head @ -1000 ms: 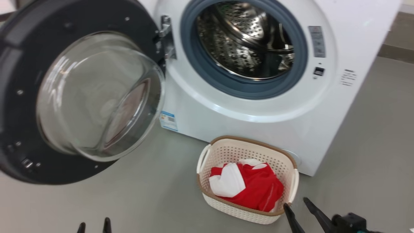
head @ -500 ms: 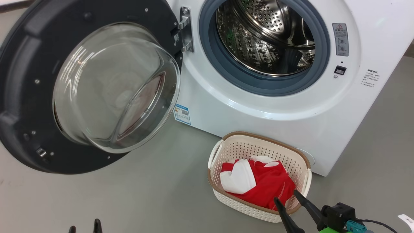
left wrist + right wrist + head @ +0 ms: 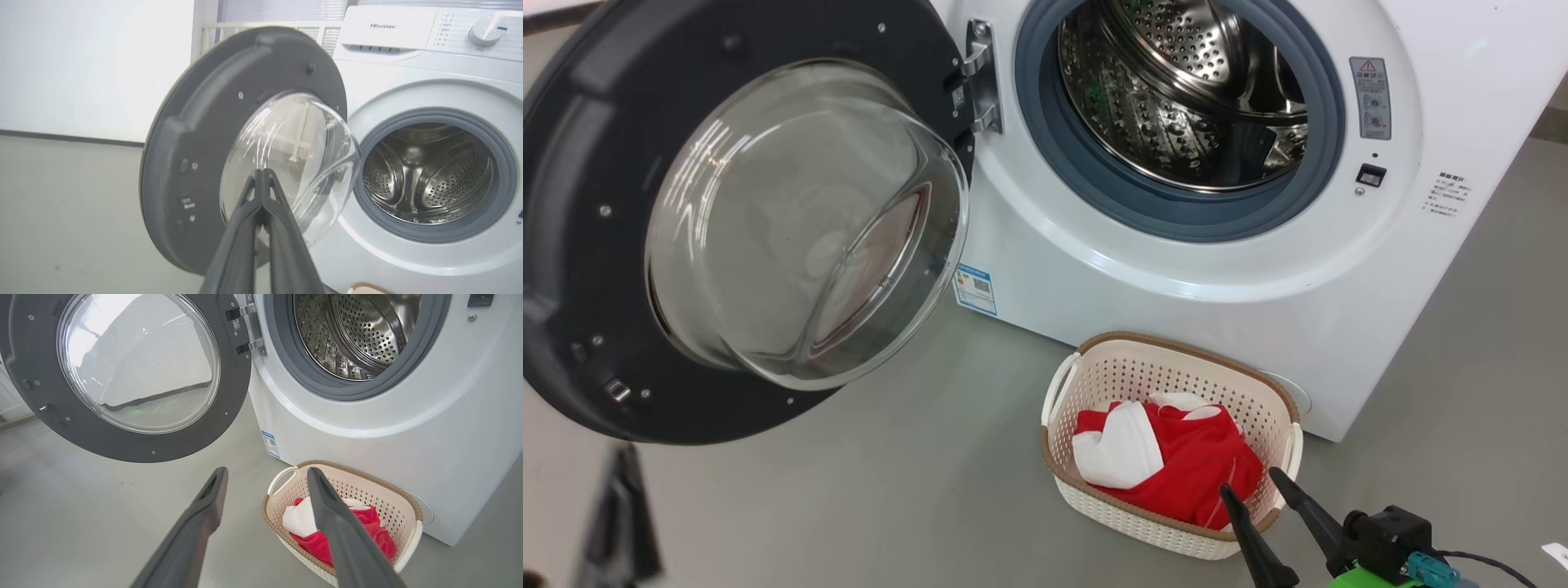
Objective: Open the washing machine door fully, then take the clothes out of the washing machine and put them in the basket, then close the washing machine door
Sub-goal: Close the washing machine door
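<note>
The washing machine door (image 3: 572, 163) stands swung wide to the left, its glass bowl (image 3: 286, 163) facing me. Bare steel shows in the drum of the white washing machine (image 3: 1176, 286). In front of it on the floor is the basket (image 3: 1176, 343), and the red and white clothes (image 3: 1192, 465) lie inside. My right gripper (image 3: 1250, 482) hangs open just over the basket's near right corner, holding nothing (image 3: 266, 471). My left gripper (image 3: 261, 173) is shut and empty, pointing at the door's glass. It appears as a blurred dark shape (image 3: 625, 490) at the head view's lower left.
Grey floor (image 3: 890, 490) spreads left of and in front of the basket. A white wall with a dark skirting line (image 3: 81, 136) runs behind the door. A small white scrap (image 3: 1556, 555) lies at the far right edge.
My left gripper has shut and risen, blurred, at the lower left. The head camera shifted a little. The right gripper has moved a little to the left; the basket and the door stay as they were.
</note>
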